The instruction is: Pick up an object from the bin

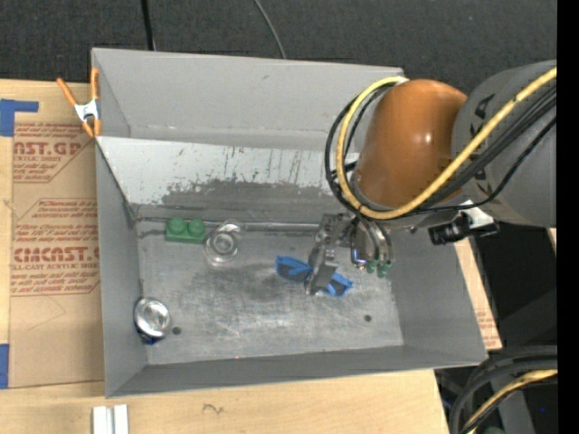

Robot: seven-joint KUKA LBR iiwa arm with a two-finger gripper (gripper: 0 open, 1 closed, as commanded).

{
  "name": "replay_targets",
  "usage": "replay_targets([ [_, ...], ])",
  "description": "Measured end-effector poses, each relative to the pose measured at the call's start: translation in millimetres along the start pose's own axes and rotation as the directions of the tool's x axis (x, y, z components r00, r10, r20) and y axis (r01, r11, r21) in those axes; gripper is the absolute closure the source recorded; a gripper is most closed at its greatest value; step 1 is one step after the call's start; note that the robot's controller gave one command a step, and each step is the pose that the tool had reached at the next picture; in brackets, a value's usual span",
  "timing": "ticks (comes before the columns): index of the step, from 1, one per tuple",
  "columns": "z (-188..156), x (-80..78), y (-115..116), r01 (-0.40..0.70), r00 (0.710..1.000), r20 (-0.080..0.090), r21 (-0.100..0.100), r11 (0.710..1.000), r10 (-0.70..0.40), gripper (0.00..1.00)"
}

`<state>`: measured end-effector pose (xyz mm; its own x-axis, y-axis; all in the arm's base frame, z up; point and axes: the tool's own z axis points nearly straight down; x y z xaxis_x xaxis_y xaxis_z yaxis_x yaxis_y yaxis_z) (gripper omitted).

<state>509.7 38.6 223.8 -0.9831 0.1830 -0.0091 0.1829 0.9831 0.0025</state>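
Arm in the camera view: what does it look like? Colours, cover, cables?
Grey arm with bulky rounded links. A glossy, dome-shaped orange cover sits at the wrist. Yellow and black cables loop around that cover and run back along the arm. Below it is a small grey metal gripper.

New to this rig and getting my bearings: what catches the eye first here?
The glossy orange cover on the arm, upper right, stands out first; beneath it the gripper is down at a flat blue plastic piece right of the floor's middle. In the grey metal bin also lie a green studded block and a clear round cup at back left, and a silver can in the front left corner.
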Motion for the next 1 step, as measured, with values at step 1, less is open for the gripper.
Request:
replay_targets([
  [1,-40.1,21.6,-10.7,0.382,0.924,-0.005,-0.001,0.924,-0.382,1.0],
])
